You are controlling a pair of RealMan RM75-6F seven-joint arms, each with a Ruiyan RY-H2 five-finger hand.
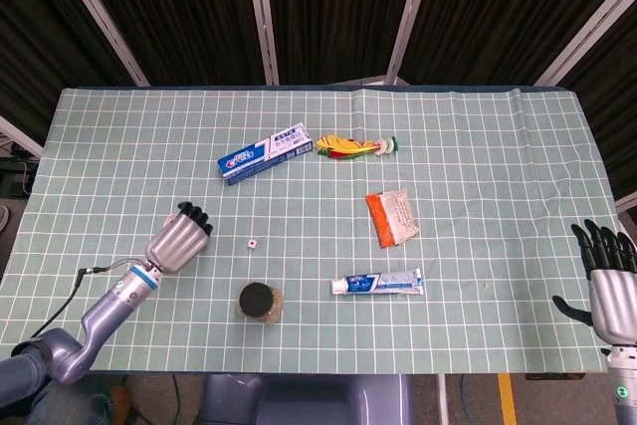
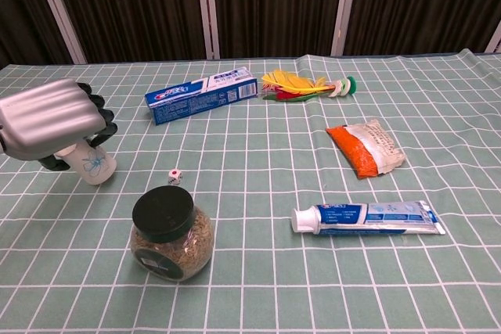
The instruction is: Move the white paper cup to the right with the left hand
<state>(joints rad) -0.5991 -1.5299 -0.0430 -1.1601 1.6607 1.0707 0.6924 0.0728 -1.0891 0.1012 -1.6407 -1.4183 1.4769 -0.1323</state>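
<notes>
The white paper cup (image 2: 91, 164) with a blue flower print is tilted on the green checked cloth at the left. Only its lower part shows under my left hand (image 2: 49, 120). That hand has its fingers curled over the cup's top and grips it. In the head view the left hand (image 1: 180, 239) covers the cup completely. My right hand (image 1: 609, 283) hangs at the table's right front corner, fingers spread, holding nothing.
A black-lidded jar (image 2: 169, 231) stands just right and in front of the cup, with a small die (image 2: 174, 175) between them. Further right lie a toothpaste tube (image 2: 366, 217), an orange packet (image 2: 364, 147), a toothpaste box (image 2: 201, 94) and a colourful bundle (image 2: 307, 85).
</notes>
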